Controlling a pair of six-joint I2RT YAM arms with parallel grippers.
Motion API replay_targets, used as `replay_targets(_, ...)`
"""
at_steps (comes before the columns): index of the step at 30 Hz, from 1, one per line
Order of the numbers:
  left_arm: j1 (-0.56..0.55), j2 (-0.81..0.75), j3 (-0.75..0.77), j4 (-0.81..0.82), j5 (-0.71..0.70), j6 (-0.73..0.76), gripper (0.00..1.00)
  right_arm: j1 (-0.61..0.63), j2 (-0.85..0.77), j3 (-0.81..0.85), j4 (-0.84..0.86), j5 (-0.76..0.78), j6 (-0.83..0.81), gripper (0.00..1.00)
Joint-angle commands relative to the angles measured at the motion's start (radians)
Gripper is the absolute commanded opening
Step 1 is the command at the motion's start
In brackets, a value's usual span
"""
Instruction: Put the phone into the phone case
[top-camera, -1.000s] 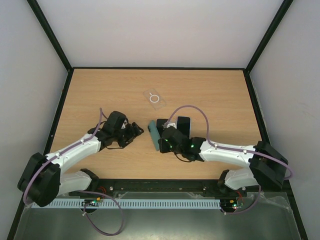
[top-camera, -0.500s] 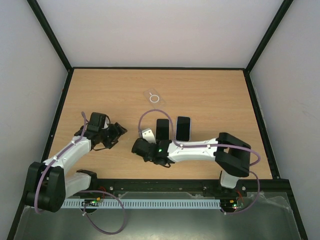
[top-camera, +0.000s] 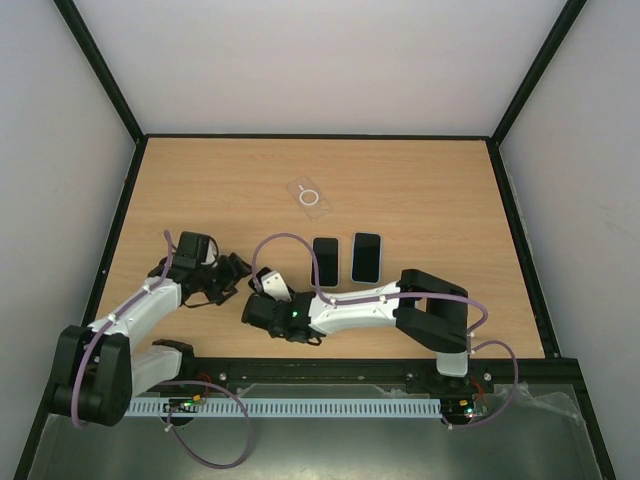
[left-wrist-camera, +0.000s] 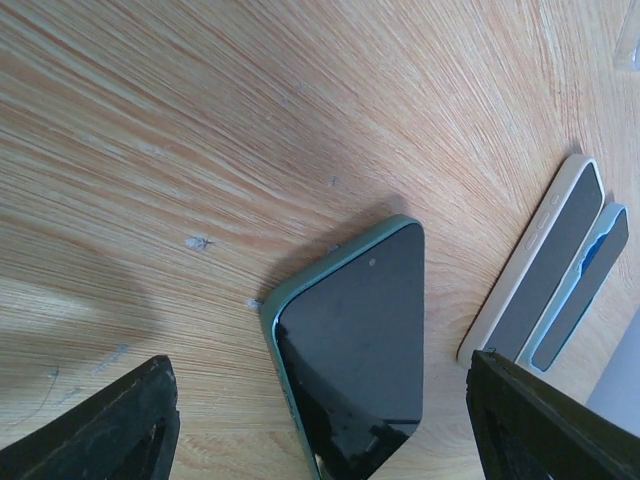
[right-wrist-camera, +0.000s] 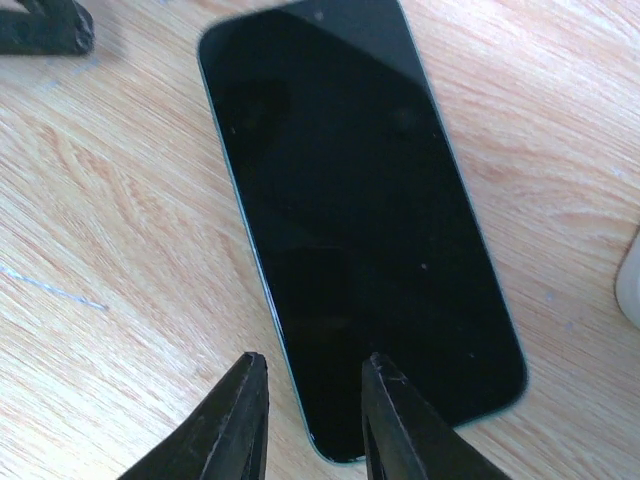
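Observation:
A phone in a green case (left-wrist-camera: 355, 340) lies flat on the wood, dark screen up. In the right wrist view the phone (right-wrist-camera: 350, 210) fills the middle. My left gripper (left-wrist-camera: 320, 420) is wide open, with one finger on each side of the phone's corner. My right gripper (right-wrist-camera: 312, 415) is open by a narrow gap, above the phone's near corner and straddling its long edge. In the top view both grippers, left (top-camera: 237, 270) and right (top-camera: 258, 292), meet front left and hide most of the phone. A clear case with a white ring (top-camera: 310, 195) lies further back.
Two more dark-screened phones lie side by side right of the grippers, one (top-camera: 325, 260) white-edged (left-wrist-camera: 535, 250) and one (top-camera: 366, 257) blue-edged (left-wrist-camera: 590, 285). The table (top-camera: 440, 190) has black raised borders. My left finger (right-wrist-camera: 40, 25) shows at the right wrist view's top left.
My right arm carried the green-cased phone leftwards and it now lies flat on the table, no longer held on edge. My left gripper drew back to the left.

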Motion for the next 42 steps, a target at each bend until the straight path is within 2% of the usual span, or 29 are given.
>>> replay_targets(1, 0.018, -0.008, -0.030, 0.013, 0.020, 0.020, 0.78, 0.004, 0.003, 0.004, 0.060, 0.025, 0.005, 0.26)
replay_targets(4, 0.026, 0.012, -0.033, 0.021, 0.035, 0.031, 0.78, -0.013, -0.023, -0.020, 0.088, 0.029, -0.011, 0.27)
replay_targets(7, 0.026, 0.015, -0.026, 0.032, 0.037, 0.073, 0.78, -0.080, -0.105, -0.076, 0.164, -0.024, -0.031, 0.32)
replay_targets(10, 0.026, -0.001, -0.016, 0.035, 0.012, 0.108, 0.80, -0.163, -0.162, -0.110, 0.223, -0.061, -0.079, 0.39)
replay_targets(14, 0.026, -0.013, 0.003, 0.030, -0.014, 0.139, 0.81, -0.307, -0.153, -0.087, 0.266, -0.137, -0.165, 0.49)
replay_targets(20, 0.026, -0.029, 0.016, 0.059, 0.047, 0.177, 0.82, -0.483, -0.018, 0.075, 0.255, -0.086, -0.316, 0.72)
replay_targets(24, 0.026, -0.075, 0.005, 0.078, 0.057, 0.176, 0.84, -0.603, 0.098, 0.225, 0.214, -0.152, -0.382, 0.87)
replay_targets(28, 0.026, -0.108, 0.002, 0.079, 0.060, 0.169, 0.85, -0.671, 0.225, 0.383, 0.123, -0.206, -0.429, 0.99)
replay_targets(32, 0.026, -0.106, -0.005, 0.096, 0.093, 0.165, 0.85, -0.715, 0.302, 0.483, 0.086, -0.240, -0.480, 0.98)
replay_targets(42, 0.026, -0.122, 0.005, 0.092, 0.113, 0.172, 0.86, -0.745, 0.419, 0.566, 0.043, -0.293, -0.572, 0.99)
